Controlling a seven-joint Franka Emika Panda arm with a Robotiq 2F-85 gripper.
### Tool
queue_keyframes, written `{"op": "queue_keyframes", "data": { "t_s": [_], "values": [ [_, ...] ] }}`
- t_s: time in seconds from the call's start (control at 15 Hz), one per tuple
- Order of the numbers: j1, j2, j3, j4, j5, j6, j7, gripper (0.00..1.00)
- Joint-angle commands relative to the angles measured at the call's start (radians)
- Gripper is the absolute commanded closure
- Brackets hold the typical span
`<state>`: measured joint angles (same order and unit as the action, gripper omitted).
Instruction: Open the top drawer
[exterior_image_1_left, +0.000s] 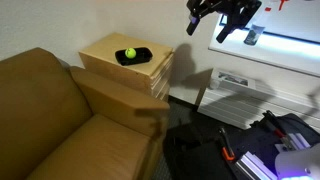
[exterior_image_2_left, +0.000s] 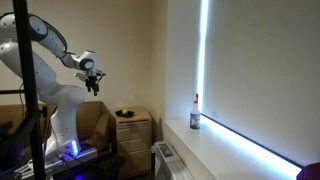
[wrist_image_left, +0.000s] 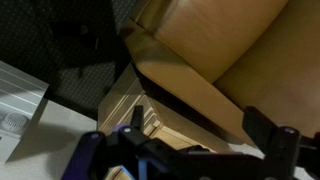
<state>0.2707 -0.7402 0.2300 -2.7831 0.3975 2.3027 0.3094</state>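
Top drawer (exterior_image_1_left: 162, 64) sitting closed, uppermost in the small wooden cabinet (exterior_image_1_left: 118, 68) just beside the brown sofa (exterior_image_1_left: 50, 120).
The tool (exterior_image_1_left: 222, 20) is hanging high in the air, well apart from the cabinet, its fingers (wrist_image_left: 262, 125) spreading wide and pinching nothing in the wrist view. A green ball (exterior_image_1_left: 129, 53) is resting on a dark tray (exterior_image_1_left: 140, 56) on the cabinet's top surface. In an exterior view, a bottle (exterior_image_2_left: 195, 113) is standing on the window ledge (exterior_image_2_left: 215, 140).

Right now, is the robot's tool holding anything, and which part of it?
Nothing is held. The tool hangs open in the air, high above the wooden cabinet and touching nothing.
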Motion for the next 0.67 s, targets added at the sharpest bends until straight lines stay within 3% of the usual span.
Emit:
{"op": "queue_keyframes", "data": {
  "t_s": [0.0, 0.27, 0.4, 0.6],
  "values": [
    [-0.001, 0.000, 0.000, -0.001, -0.001, -0.005, 0.000, 0.00],
    [-0.026, 0.064, -0.025, -0.002, 0.036, 0.029, 0.030, 0.00],
    [0.003, -0.013, -0.042, -0.001, 0.079, 0.044, 0.043, 0.00],
    [-0.013, 0.026, -0.029, 0.007, 0.043, 0.021, 0.028, 0.00]
  ]
}}
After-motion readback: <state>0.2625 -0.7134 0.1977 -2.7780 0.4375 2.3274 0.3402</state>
